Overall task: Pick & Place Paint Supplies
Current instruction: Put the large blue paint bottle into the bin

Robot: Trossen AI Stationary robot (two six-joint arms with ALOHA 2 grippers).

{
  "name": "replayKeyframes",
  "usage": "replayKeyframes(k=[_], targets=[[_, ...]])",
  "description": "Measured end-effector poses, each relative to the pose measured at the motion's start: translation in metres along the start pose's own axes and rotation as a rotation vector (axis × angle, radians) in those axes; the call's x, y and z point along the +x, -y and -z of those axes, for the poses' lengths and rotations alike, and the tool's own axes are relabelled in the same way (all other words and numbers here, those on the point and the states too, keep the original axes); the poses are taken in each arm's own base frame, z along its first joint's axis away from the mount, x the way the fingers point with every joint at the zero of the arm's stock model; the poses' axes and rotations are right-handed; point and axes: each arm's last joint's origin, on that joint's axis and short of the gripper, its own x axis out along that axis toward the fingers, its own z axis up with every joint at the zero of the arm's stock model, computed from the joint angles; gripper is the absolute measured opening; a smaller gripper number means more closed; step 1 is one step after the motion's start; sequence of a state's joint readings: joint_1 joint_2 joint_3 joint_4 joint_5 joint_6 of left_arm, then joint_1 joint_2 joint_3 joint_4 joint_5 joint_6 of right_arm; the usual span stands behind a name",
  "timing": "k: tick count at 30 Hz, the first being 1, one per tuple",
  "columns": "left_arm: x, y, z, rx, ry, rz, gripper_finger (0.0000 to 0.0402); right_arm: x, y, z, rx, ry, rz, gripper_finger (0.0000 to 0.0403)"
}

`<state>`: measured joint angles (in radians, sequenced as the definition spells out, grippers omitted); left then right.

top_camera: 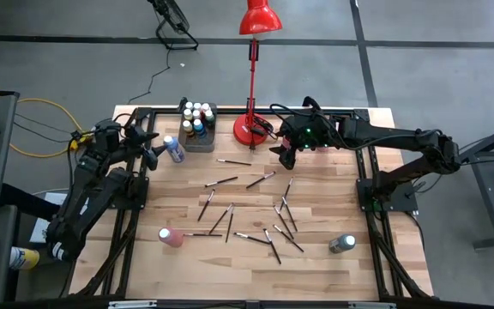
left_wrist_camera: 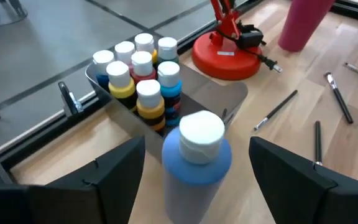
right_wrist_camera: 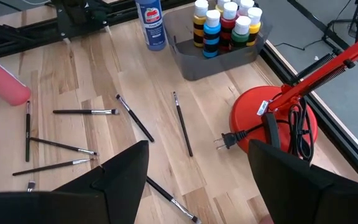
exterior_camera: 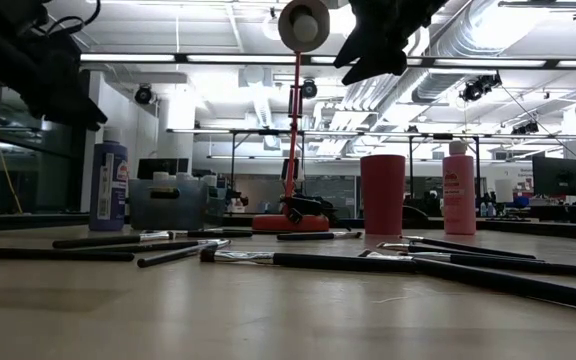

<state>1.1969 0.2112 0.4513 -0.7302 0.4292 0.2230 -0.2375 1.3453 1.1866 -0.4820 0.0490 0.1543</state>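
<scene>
The left gripper point(left_wrist_camera: 194, 180) hangs wide open, empty, above and short of a blue bottle point(left_wrist_camera: 196, 163) standing beside the bottle-filled grey bin point(left_wrist_camera: 222, 99). Paintbrushes point(top_camera: 251, 215) lie scattered mid-table. The right gripper point(right_wrist_camera: 197, 180), spread and empty, hovers near the red lamp base point(right_wrist_camera: 272, 121)

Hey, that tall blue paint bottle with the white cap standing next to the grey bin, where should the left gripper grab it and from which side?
Grip the tall blue paint bottle on its round body just below the white cap, coming level from the open table side. It stands upright, the grey bin crowds its far side, and the open left gripper is lined up with it but not yet around it.
</scene>
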Motion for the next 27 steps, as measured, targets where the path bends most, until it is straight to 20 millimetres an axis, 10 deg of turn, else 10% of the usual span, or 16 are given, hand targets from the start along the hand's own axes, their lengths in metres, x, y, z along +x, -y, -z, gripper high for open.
replayKeyframes(k=[27], targets=[[0.027, -0.01, 0.002, 0.037, 0.018, 0.074, 0.0268, 0.0, 0.0, 0.0, -0.019, 0.0, 0.001, 0.0268]])
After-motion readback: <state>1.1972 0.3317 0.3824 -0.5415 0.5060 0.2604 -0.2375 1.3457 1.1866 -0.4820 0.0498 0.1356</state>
